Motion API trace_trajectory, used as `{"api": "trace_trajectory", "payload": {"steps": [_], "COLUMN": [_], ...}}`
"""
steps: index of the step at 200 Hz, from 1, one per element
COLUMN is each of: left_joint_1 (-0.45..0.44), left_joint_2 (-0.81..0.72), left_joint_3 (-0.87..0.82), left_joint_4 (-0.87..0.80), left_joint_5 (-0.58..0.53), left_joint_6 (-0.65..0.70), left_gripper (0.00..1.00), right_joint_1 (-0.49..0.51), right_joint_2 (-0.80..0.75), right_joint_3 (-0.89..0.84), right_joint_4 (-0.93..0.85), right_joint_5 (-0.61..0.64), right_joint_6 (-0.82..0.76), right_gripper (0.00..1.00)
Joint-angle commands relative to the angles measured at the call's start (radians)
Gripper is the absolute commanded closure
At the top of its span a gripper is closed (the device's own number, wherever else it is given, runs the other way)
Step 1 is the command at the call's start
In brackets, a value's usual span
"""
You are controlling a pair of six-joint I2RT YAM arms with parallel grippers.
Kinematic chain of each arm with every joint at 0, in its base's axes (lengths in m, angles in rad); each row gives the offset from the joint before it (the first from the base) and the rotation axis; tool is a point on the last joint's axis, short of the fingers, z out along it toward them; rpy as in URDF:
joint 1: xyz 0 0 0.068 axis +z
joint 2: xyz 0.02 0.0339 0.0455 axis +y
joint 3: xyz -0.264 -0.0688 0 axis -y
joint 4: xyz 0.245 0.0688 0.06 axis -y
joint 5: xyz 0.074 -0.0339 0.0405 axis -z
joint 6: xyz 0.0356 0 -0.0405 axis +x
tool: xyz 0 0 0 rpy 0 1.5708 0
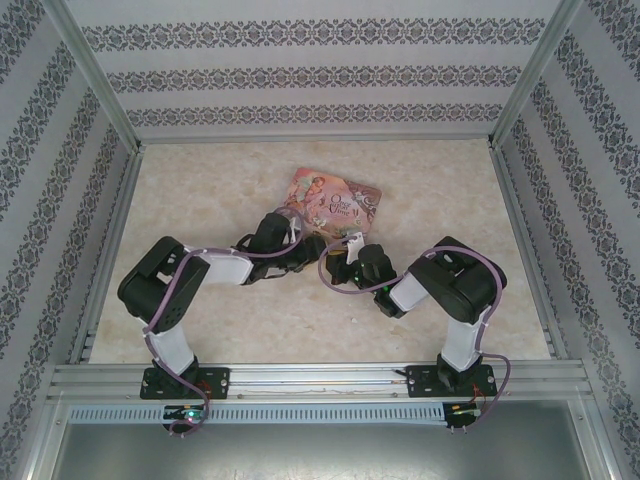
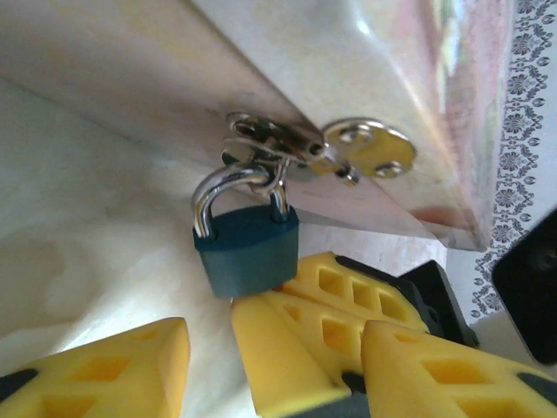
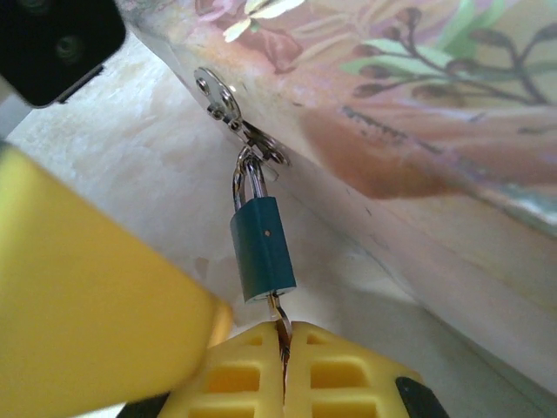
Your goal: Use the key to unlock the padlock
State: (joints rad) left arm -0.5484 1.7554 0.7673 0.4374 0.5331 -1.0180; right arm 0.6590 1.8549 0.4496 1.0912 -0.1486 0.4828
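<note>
Hanging from the silvery hasp (image 2: 287,148) of the decorated pink tin (image 1: 335,200), the tiny blue-bodied padlock (image 3: 261,248) with a thin metal shackle sits just ahead of my left gripper (image 2: 274,348), jaws apart, while my right gripper (image 3: 284,335) clamps the small metal key (image 3: 280,324) in its underside.

The tin (image 1: 333,203) lies on the table (image 1: 200,200), beyond both arms. The padlock (image 3: 261,248) hangs from the latch (image 3: 228,113) on the tin's near side wall. The key (image 3: 278,313) sticks in the padlock's underside, pinched in the right gripper (image 3: 285,338). The left gripper (image 2: 274,348) sits just below the padlock, its jaws apart on either side of the right gripper.
</note>
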Motion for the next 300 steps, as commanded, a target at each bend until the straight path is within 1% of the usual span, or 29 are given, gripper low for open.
{"api": "trace_trajectory", "payload": {"steps": [1,22,44,68,91,138,242,265,300], "left_joint_1": [0.028,0.053,0.082,0.105,0.115,0.115,0.113,0.11,0.106], "left_joint_2": [-0.089,-0.163,-0.225,-0.258,-0.256,-0.168,0.101,0.127,0.148], "left_joint_3": [-0.047,-0.116,-0.188,-0.238,-0.267,-0.279,-0.276,-0.268,-0.254], "left_joint_4": [0.03,0.062,0.147,0.244,0.326,0.466,0.826,0.858,0.849], "left_joint_5": [-0.006,-0.056,-0.084,-0.089,-0.091,-0.064,-0.016,-0.002,0.024], "left_joint_6": [-0.01,-0.017,-0.043,-0.073,-0.095,-0.158,-0.395,-0.414,-0.428], "left_gripper": [0.42,0.41,0.41,0.42,0.42,0.45,0.5,0.52,0.54], "right_joint_1": [0.007,-0.001,-0.004,-0.007,-0.015,-0.015,-0.013,-0.011,-0.012], "right_joint_2": [0.01,-0.002,-0.012,-0.022,-0.019,-0.019,-0.019,-0.018,-0.017], "right_joint_3": [0.008,0.022,0.039,0.045,0.05,0.06,0.06,0.061,0.063], "right_joint_4": [0.042,0.028,0.022,0.026,0.054,0.055,0.05,0.051,0.05], "right_joint_5": [-0.047,-0.084,-0.117,-0.125,-0.148,-0.159,-0.149,-0.149,-0.15], "right_joint_6": [0.054,0.101,0.159,0.239,0.324,0.397,0.423,0.426,0.433], "right_gripper": [1.0,1.0,1.0,1.0,1.0,1.0,1.0,1.0,1.0]}}
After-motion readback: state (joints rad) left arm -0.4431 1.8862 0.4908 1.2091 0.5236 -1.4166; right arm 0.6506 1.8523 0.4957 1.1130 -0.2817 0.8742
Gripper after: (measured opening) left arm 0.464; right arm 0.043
